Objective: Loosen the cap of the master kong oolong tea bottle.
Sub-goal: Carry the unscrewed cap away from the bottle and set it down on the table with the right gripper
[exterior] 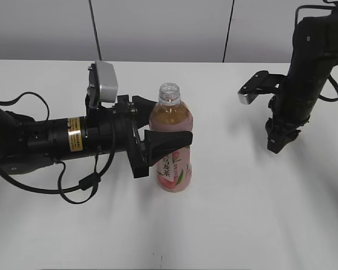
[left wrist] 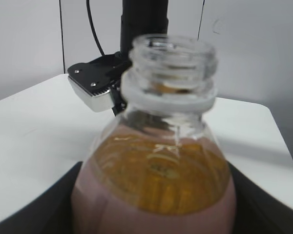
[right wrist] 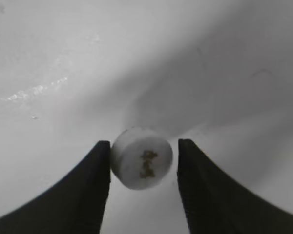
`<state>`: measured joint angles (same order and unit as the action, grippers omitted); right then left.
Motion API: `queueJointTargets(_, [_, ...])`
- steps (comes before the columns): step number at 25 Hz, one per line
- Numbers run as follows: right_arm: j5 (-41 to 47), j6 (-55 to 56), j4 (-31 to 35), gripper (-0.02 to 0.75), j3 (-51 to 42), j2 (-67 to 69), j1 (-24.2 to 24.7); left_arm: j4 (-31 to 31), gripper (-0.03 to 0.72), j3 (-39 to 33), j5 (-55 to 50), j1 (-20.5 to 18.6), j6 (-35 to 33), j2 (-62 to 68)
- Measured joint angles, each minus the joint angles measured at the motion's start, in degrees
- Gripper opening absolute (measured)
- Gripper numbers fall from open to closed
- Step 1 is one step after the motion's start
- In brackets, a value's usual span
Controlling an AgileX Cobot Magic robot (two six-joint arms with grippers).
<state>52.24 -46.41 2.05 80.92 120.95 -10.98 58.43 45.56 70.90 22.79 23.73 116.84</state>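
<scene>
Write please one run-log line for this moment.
left gripper: shut on bottle | bottle: upright, mouth open | right gripper: cap between fingers, touching left one | table: white

Open tabletop all around; left tool flanking bottle.

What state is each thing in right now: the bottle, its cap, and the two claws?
Bottle: upright, open, cap off, partly full of tea.
Cap: off the bottle, between the right jaws.
Left gripper: shut on the bottle's body.
Right gripper: apart from the bottle, jaws around the cap, a gap showing on one side.
</scene>
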Motion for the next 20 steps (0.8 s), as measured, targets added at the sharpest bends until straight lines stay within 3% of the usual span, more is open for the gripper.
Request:
queueJointTargets(7, [-0.14, 3.52, 1.58, 0.538, -0.06, 2.49, 0.00, 0.00, 0.464, 0.00, 0.00, 0.00, 0.00, 0.00])
queueJointTargets(15, [2.60, 18.13, -3.82, 0.567, 0.92, 1.39, 0.04, -0.10, 0.464, 0.00, 0.00, 0.00, 0.00, 0.00])
queueJointTargets(20, [5.24, 21.07, -1.16, 0.567, 0.97, -4.49, 0.04, -0.39, 0.464, 0.00, -0.10, 0.00, 0.00, 0.00])
